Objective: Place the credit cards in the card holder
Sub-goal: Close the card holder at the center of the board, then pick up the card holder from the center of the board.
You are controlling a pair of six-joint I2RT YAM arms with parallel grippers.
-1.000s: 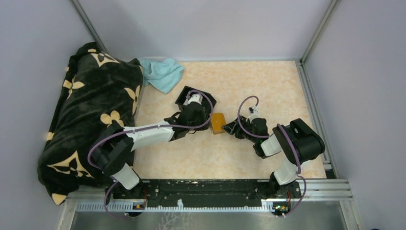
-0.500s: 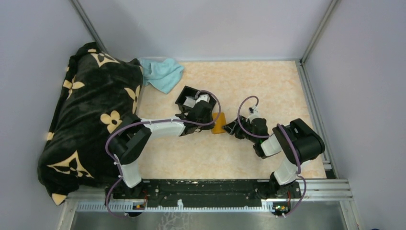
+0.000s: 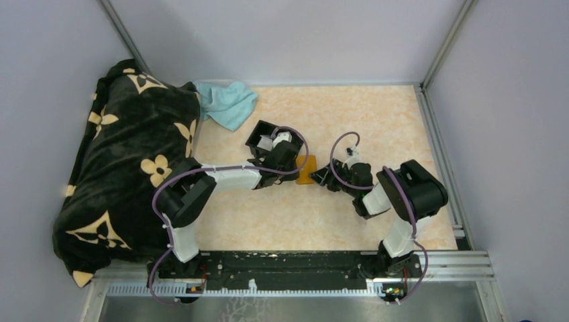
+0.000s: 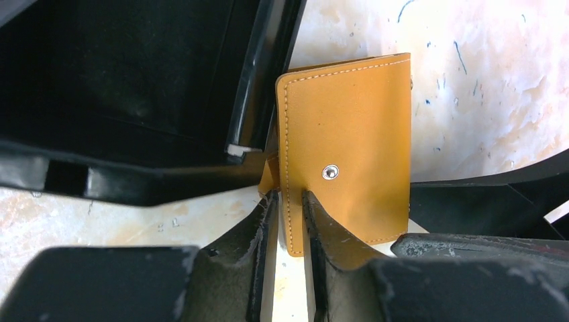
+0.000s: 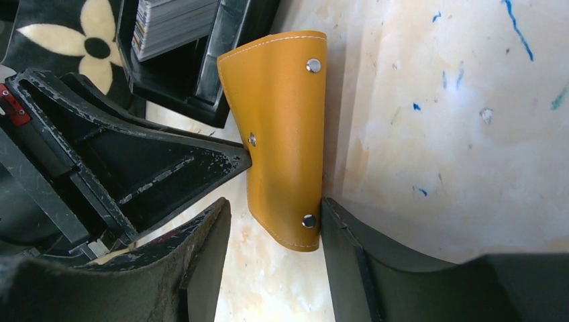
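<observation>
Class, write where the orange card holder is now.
In the top view the orange card holder sits mid-table, just right of the black tray, between the left claw pinching its edge and the right claw.

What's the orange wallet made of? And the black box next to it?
The orange wallet looks like leather or fake leather: smooth, slightly shiny, with pale stitching along its edge and metal snaps. The black box looks like hard plastic: thin, stiff, straight walls with a dull sheen.
</observation>
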